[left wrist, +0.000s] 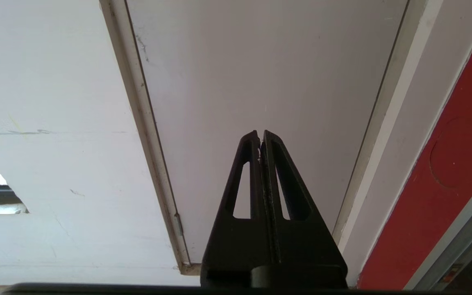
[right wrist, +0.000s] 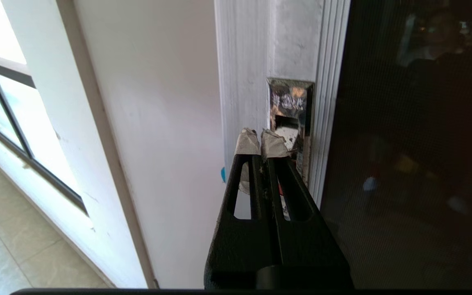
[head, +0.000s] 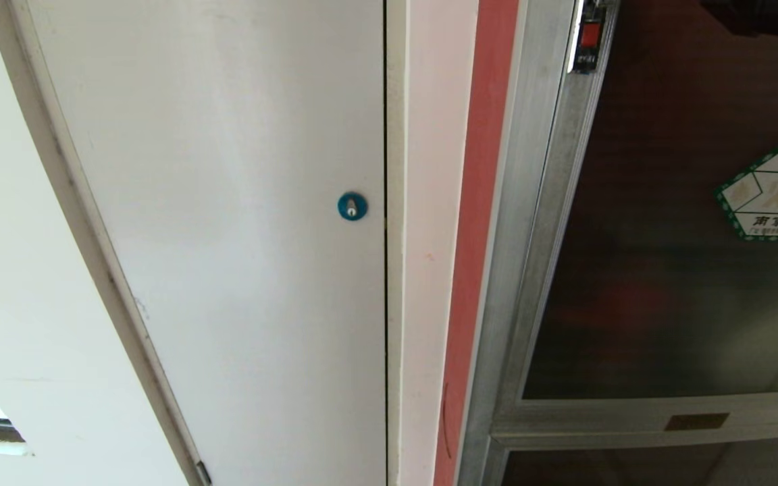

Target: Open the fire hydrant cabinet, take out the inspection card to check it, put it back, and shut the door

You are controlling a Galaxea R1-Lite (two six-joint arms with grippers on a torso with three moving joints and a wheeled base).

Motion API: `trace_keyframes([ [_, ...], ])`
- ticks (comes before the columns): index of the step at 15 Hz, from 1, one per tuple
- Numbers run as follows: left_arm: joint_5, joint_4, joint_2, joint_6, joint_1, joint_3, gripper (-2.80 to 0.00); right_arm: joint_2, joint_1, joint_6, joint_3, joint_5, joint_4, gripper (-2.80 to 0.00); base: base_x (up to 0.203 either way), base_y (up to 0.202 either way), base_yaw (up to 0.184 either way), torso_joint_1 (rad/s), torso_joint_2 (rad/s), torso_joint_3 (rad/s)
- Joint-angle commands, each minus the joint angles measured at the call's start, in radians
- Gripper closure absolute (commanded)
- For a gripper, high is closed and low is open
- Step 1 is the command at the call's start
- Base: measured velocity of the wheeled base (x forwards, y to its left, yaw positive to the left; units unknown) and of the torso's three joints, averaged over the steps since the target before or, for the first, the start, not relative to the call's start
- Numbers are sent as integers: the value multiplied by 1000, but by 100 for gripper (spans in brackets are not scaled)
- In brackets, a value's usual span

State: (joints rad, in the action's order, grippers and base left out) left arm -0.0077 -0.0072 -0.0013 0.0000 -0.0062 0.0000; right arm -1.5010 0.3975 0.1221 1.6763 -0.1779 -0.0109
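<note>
The door (head: pixel 672 270), right of frame, bears a hexagonal sticker (head: pixel 777 192) reading "火警"; the right gripper (right wrist: pixel 261 141), fingers together, sits at its latch (right wrist: pixel 291 119).

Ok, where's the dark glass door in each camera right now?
Head view: the door fills the right side, hexagonal sticker on it.
Left wrist view: not clearly in it; the shut left gripper faces the white panel.
Right wrist view: its glass runs beside the shut right gripper, whose tips are at the recessed latch.
Shared landmark: the cabinet's silver frame.
</note>
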Motion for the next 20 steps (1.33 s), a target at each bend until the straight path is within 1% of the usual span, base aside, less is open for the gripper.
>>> trace_keyframes([
  [1, 0, 0, 1, 0, 0, 0, 0, -15, -12, 1, -9, -2, 2, 0, 0, 0, 0, 0, 0, 0],
  [5, 0, 0, 1, 0, 0, 0, 0, -44, -28, -1, -7, -3, 43, 0, 0, 0, 0, 0, 0, 0],
  [17, 0, 0, 1, 0, 0, 0, 0, -38, -28, -4, -67, -3, 43, 0, 0, 0, 0, 0, 0, 0],
  [20, 0, 0, 1, 0, 0, 0, 0, -42, -28, -19, -66, -3, 45, 0, 0, 0, 0, 0, 0, 0],
])
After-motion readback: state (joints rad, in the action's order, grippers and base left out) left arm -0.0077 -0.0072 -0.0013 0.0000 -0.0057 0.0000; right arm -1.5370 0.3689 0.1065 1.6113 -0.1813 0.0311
